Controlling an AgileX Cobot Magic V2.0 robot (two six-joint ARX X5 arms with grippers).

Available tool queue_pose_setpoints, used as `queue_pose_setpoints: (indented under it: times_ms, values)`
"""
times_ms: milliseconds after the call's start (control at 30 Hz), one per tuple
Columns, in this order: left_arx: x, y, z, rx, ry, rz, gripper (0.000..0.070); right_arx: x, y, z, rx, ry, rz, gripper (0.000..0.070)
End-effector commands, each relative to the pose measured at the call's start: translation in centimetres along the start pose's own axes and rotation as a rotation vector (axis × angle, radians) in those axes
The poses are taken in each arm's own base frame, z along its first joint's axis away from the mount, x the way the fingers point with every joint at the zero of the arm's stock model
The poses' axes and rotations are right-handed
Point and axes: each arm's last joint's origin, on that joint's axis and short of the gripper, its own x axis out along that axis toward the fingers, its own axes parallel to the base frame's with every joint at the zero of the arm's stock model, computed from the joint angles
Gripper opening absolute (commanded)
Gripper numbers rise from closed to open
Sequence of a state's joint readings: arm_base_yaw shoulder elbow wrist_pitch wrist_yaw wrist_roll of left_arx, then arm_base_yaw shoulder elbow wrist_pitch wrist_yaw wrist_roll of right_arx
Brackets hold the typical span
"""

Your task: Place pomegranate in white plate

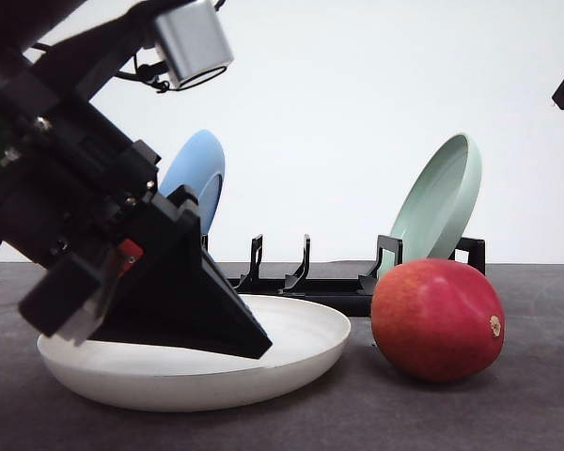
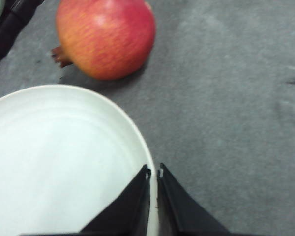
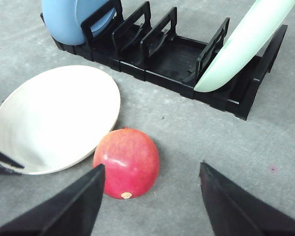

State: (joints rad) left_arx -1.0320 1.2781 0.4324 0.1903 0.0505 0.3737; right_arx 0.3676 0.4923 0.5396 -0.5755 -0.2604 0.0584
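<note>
Pomegranate point(image 1: 437, 319): one, red with yellowish patches, small tan spot on the side facing the front camera. Lay on the grey desk point(image 1: 508, 413), just beside the rim of the white plate point(image 1: 301, 362) on the robot's right side; whether fruit and rim touched could not be told. Held by no tool. Left wrist view showed its dark crown point(image 2: 60, 55) pointing sideways along the desk.

White plate: one, wide, shallow, cream-white. Sat flat on the desk in front of the rack, nothing lying in it.

Left tool point(image 2: 154, 173): black, fingers point(image 2: 132, 206) drawn together with only a thin slit between them, gripping nothing. Tips sat at the plate's rim on the side toward the fruit; in the front view the tool slanted down over the plate.

Right tool point(image 3: 151, 169): black, fingers point(image 3: 69, 206) spread wide, wider than the fruit, nothing between them in contact. Hung above the desk, pomegranate seen just inside one finger.

Rack point(image 3: 167, 59): one, black, slotted, behind plate and fruit. Blue plate point(image 1: 195, 174) stood on edge at its left end; pale green plate point(image 1: 442, 202) leaned at its right end. Middle slots unoccupied.
</note>
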Motion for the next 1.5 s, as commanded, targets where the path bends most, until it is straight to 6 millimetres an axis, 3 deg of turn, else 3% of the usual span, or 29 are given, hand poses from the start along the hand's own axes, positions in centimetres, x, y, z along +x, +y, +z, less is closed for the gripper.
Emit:
queue_pose_setpoints:
  times_ms: [0,100,167,333,633,867,1133,1367,1467]
  values:
    - [0.2,-0.3,0.3,0.018,-0.006,-0.010,0.0114,-0.2,0.1,0.4,0.007,-0.014,0.007,0.0386]
    - [0.2,-0.4,0.4,-0.020,-0.009,-0.013,0.0323,-0.2,0.1,0.4,0.006,-0.014,0.007,0.0386]
    - [-0.1,-0.2,0.9,-0.149,-0.016,-0.006,0.0353,-0.2,0.1,0.4,0.007,-0.014,0.007,0.0386]
    - [-1.8,1.7,3.2,-0.443,0.006,0.011,0.0352,-0.2,0.1,0.4,0.006,-0.014,0.007,0.0386]
    - [-7.1,6.2,5.5,-0.582,0.132,0.095,0.0350,-0.2,0.1,0.4,0.006,-0.014,0.007,0.0386]
    - [-11.4,8.8,3.8,-0.714,0.161,0.209,0.0349,-0.2,0.1,0.4,0.006,-0.014,0.007,0.0386]
    - [-15.6,10.0,1.3,-0.785,0.184,0.350,0.0349,0.0,0.1,0.2,0.023,0.013,0.010,0.0386]
    - [-17.1,10.7,0.3,-0.832,0.174,0.432,0.0349,2.0,0.3,0.4,0.196,0.225,0.016,0.0386]
    - [-17.1,10.8,0.2,-0.835,0.170,0.439,0.0349,3.5,0.7,1.0,0.195,0.315,0.005,0.0386]
